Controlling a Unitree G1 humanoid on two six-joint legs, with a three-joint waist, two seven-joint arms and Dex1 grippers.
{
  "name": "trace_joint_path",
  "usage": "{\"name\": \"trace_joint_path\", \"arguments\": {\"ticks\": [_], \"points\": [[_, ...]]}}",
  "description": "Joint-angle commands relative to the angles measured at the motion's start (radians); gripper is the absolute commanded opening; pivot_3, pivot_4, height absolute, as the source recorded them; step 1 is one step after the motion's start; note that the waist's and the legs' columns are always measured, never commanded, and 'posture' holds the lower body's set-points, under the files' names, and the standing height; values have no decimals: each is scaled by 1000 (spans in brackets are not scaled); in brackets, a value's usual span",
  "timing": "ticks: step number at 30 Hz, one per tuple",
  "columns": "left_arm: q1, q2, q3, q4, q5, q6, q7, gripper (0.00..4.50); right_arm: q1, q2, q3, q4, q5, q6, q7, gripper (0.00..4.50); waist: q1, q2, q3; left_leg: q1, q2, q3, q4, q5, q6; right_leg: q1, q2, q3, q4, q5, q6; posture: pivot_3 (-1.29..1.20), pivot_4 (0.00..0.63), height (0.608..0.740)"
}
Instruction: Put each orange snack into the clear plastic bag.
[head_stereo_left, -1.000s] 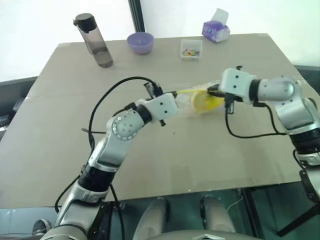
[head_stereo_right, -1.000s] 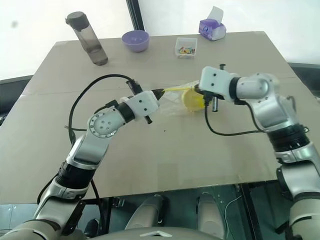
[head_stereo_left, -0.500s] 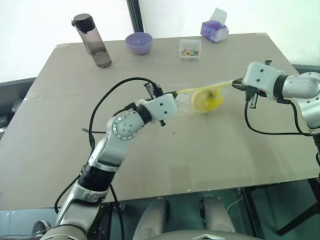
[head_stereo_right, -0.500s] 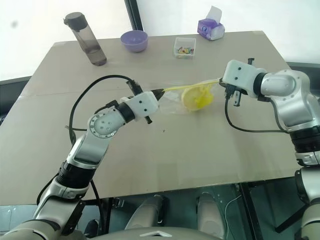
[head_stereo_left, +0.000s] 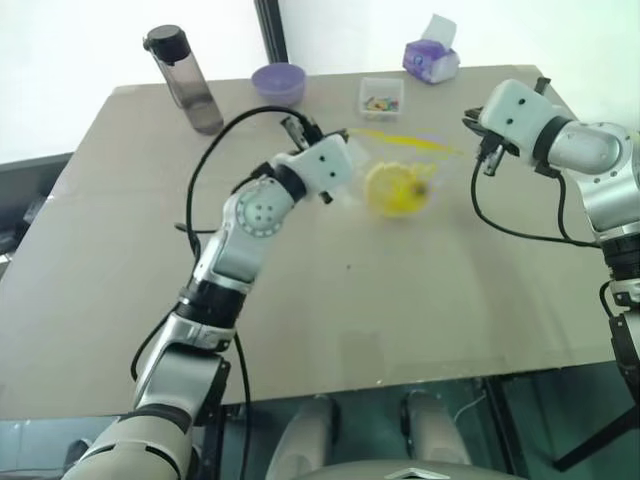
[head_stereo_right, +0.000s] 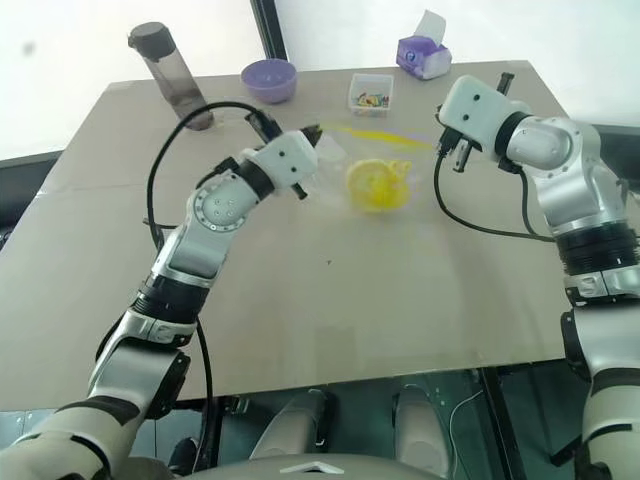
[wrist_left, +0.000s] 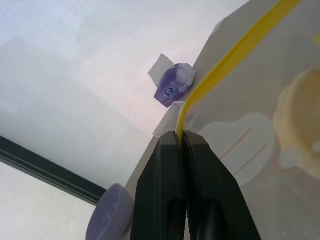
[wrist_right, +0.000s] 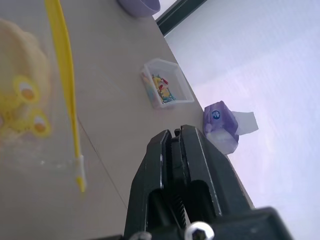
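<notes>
Now both my arms are up vs. a sec ago. The bag (head_stereo_left: 412, 152) hung lower between my two pincers then. Now its yellow strip (head_stereo_left: 400, 140) is held only by my left pincer and the bag hangs clear of the top.

My left pincer (wrist_left: 181, 137) is pressed together on one end of that strip, which runs straight out from its tips. My right pincer (wrist_right: 173, 134) has swung out to the right and is pressed together too. The strip's other end sits just off its tips. Can't tell if it's nipping a bit of clear film there.

The bun (head_stereo_left: 395, 190) hangs below the strip, between the pincers and nearer the left one, inside the bag as far as I can judge. So the one snack I see looks bagged. What's prob. left is closing the bag or setting it down.

Writing: none I can read. The purple tissue pack (head_stereo_left: 432, 60), beyond my right pincer, has a small round blue mark, too small to make out. The small clear box (head_stereo_left: 381, 99) beyond the strip shows coloured bits, no label. Bottle (head_stereo_left: 185, 80) and bowl (head_stereo_left: 277, 82), beyond my left pincer, are plain.
</notes>
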Motion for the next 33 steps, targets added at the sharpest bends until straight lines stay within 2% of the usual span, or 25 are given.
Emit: {"name": "trace_joint_path", "arguments": {"ticks": [1, 4, 8, 10, 14, 17, 19, 22, 25, 26, 28, 33], "points": [[97, 13, 19, -168, -65, 33, -71, 0, 81, -39, -65, -165, 76, 81, 74, 184, -1, 0, 0, 0, 0, 0, 0, 0, 0, 0, 0, 0, 0, 0, 0, 0, 150, 739], [229, 31, 13, -345, -155, 102, -172, 0, 188, -68, -97, -303, 152, 191, 153, 184, -2, 0, 0, 0, 0, 0, 0, 0, 0, 0, 0, 1, 0, 0, 0, 0, 150, 739], [415, 34, 13, -573, -333, 288, -279, 0, 301, -119, -140, -375, 168, 252, 171, 184, 1, 0, 0, 1, 0, 0, 3, 0, 1, 1, 0, 1, 5, 0, 0, 0, 150, 739], [497, 71, 4, -650, -394, 366, -334, 0, 353, -143, -156, -404, 184, 283, 183, 184, 1, 0, 0, 3, 0, 0, 3, -3, 4, 2, 0, 1, 6, 0, 0, 0, 150, 739], [561, 104, 23, -726, -480, 496, -360, 0, 421, -170, -180, -452, 218, 333, 208, 184, 3, 0, 0, 5, 0, 0, 4, -3, 5, 3, 0, 1, 9, 0, 0, 0, 150, 739], [610, 135, 27, -731, -481, 521, -354, 956, 484, -189, -206, -478, 252, 374, 226, 0, 2, 0, 0, 8, 1, 1, 4, -3, 5, 5, 0, 1, 9, 0, 0, 0, 150, 739], [639, 146, 28, -714, -465, 514, -337, 1794, 534, -191, -228, -497, 295, 399, 243, 0, 3, 0, 0, 8, 1, 1, 4, -3, 5, 6, 1, 1, 8, 0, 0, 0, 150, 739], [693, 126, 73, -671, -475, 494, -292, 3070, 629, -130, -313, -557, 441, 504, 248, 818, 6, 0, 0, 9, 1, 1, 4, -3, 5, 7, 0, 1, 8, 0, 0, 0, 150, 739], [738, 125, 124, -658, -500, 482, -288, 3199, 718, -102, -381, -620, 570, 632, 259, 2360, 8, 0, 0, 9, 1, 0, 4, -3, 5, 8, 0, 1, 7, 0, 0, 0, 150, 739], [762, 123, 157, -655, -523, 481, -293, 3199, 753, -81, -411, -632, 610, 661, 247, 2733, 10, 0, 0, 9, 1, 0, 4, -3, 5, 8, 0, 1, 7, 0, 0, 0, 150, 739], [806, 128, 213, -651, -563, 479, -305, 3199, 802, -45, -459, -633, 658, 675, 222, 2733, 10, 0, 0, 9, 2, 0, 3, -3, 5, 8, 1, 1, 7, 0, 0, 0, 150, 739], [873, 156, 330, -651, -634, 486, -331, 3199, 879, -43, -521, -606, 697, 676, 213, 2733, 15, 0, 0, 10, 1, 1, 3, -3, 5, 8, 1, 1, 6, 0, 0, 0, 150, 739]]}}
